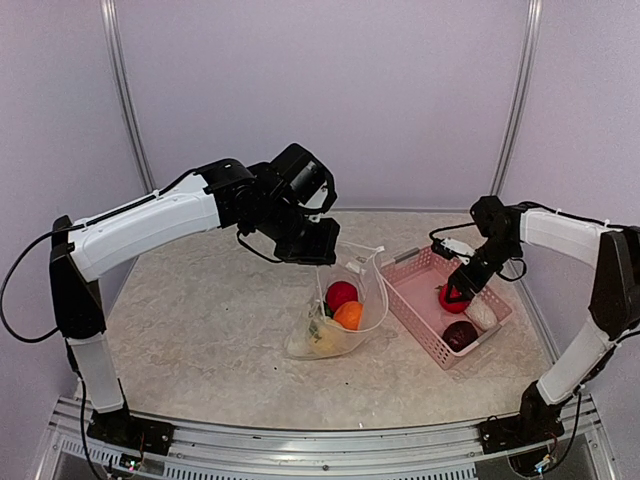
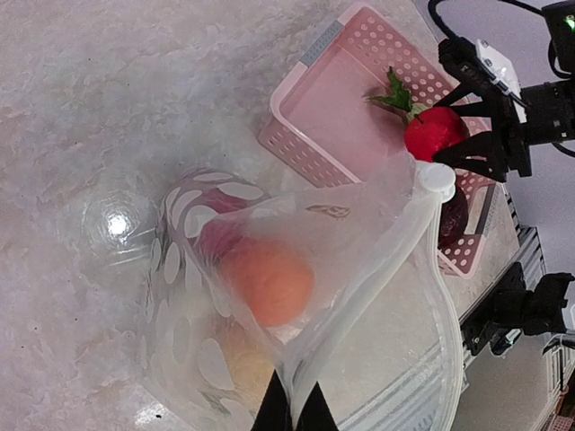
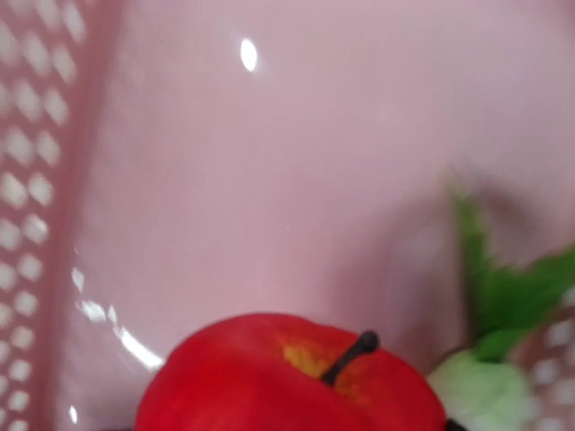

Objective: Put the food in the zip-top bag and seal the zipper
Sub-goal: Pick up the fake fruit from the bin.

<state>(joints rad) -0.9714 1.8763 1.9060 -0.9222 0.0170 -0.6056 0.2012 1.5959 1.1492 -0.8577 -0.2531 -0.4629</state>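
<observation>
Nearest the bases, the dark purple ball (image 1: 460, 335) is lying at the six o'clock end of the pink basket (image 1: 410, 305). At the basket's nine o'clock, the zip-top bag (image 1: 318, 342) is sagging on the counter (image 1: 200, 320), carrying a red ball (image 1: 342, 294) and an orange one (image 1: 349, 316). The right claw (image 1: 458, 292) seems to be clenching the red apple (image 2: 436, 135) inside the basket, probably as the next piece to load. Farthest back, the left claw (image 1: 322, 252) is pinching the bag's rim by the zipper (image 2: 386, 256), lifting the mouth open
</observation>
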